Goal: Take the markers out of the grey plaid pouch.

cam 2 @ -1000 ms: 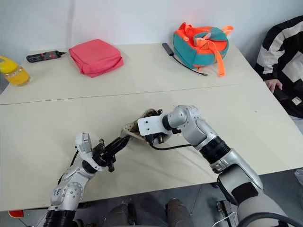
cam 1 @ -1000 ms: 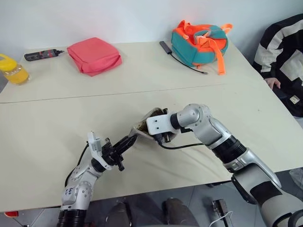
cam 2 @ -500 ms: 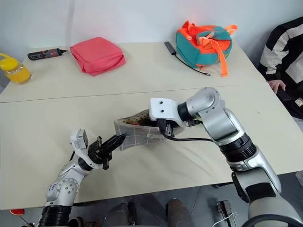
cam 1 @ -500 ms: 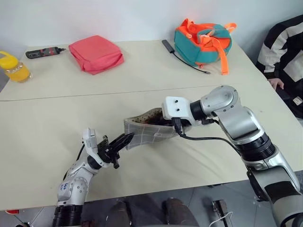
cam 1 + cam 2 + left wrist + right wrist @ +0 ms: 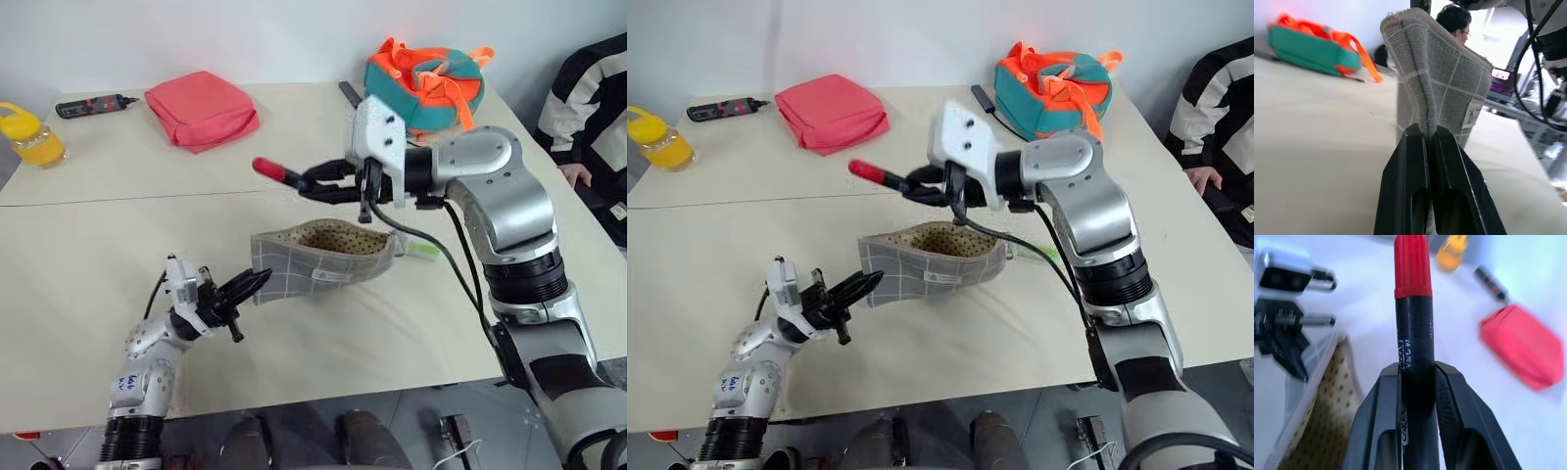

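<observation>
One marker (image 5: 294,179) with a red cap is pinched in the right gripper (image 5: 328,186), its fingers (image 5: 1449,406) closed around the black barrel, held level above the open mouth of the grey plaid pouch (image 5: 313,259). Left gripper (image 5: 257,284) has its fingers (image 5: 1410,186) clamped shut on the pouch's end seam, keeping it lifted off the tabletop (image 5: 392,323). Pink pouch (image 5: 201,108) and teal-and-orange bag (image 5: 421,83) sit well back.

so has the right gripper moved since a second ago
Yes. The right gripper has risen out of the pouch with a marker, now nearer the pink pouch in the picture.
</observation>
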Controlling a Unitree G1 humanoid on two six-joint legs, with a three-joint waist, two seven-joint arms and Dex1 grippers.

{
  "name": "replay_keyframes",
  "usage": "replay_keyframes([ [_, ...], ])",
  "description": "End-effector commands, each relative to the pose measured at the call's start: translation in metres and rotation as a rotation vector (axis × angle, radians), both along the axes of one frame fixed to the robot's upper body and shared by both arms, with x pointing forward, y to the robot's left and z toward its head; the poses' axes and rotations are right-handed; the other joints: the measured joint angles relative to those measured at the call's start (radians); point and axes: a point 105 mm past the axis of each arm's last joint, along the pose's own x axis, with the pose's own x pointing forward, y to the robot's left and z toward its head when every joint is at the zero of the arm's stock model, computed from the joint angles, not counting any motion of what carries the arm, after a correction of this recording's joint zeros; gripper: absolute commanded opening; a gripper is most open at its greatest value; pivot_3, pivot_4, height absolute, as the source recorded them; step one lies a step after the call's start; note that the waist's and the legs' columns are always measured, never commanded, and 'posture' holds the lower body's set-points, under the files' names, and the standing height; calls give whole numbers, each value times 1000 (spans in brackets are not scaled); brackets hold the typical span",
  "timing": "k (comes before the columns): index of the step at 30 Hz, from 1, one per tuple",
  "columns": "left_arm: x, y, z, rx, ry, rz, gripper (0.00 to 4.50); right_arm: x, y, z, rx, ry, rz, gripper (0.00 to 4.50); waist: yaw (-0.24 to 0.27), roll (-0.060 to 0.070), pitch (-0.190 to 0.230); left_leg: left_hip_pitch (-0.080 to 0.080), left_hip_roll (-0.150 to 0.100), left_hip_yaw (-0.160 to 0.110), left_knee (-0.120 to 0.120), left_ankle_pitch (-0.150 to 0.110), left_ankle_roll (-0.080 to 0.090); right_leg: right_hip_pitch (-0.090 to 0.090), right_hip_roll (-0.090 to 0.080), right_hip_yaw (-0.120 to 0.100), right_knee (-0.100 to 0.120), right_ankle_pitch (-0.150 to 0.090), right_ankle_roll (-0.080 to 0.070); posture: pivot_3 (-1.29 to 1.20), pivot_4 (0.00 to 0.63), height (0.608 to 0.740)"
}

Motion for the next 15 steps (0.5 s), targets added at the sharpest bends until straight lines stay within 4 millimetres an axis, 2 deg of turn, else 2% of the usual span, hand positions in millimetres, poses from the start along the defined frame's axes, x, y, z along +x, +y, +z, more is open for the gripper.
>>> replay_keyframes([
  [1,10,19,20,44,-107,121,0,-3,0,37,157,-73,-13,581,-1,0,0,-1,0,0,0,0,0,-2,0,0,1,0,0,0,150,740],
  [4,20,52,42,80,-192,276,0,15,-18,37,140,-108,-118,581,-2,0,0,-6,1,1,1,0,0,-9,1,0,5,0,0,0,150,740],
  [6,22,72,56,124,-250,368,0,24,-32,21,69,-100,-175,581,-2,0,0,-12,1,0,4,0,0,-15,0,0,8,0,0,0,150,740],
  [9,20,98,78,248,-360,508,0,31,-51,-19,-95,-78,-234,581,-1,-1,0,-12,1,1,5,0,0,-15,-1,0,6,0,1,0,150,740],
  [11,18,112,79,422,-421,601,0,31,-64,-48,-191,-38,-261,581,-1,-1,0,-12,1,1,4,0,0,-16,-1,0,5,0,1,0,150,740],
  [14,17,116,63,718,-477,629,0,24,-72,-80,-277,12,-264,579,-2,-1,1,-12,1,3,1,0,0,-17,-1,0,5,0,1,0,150,740],
  [15,18,116,61,733,-480,649,0,23,-76,-91,-321,16,-274,579,-4,-1,1,-12,0,5,0,0,0,-19,-1,2,5,0,1,0,150,740],
])
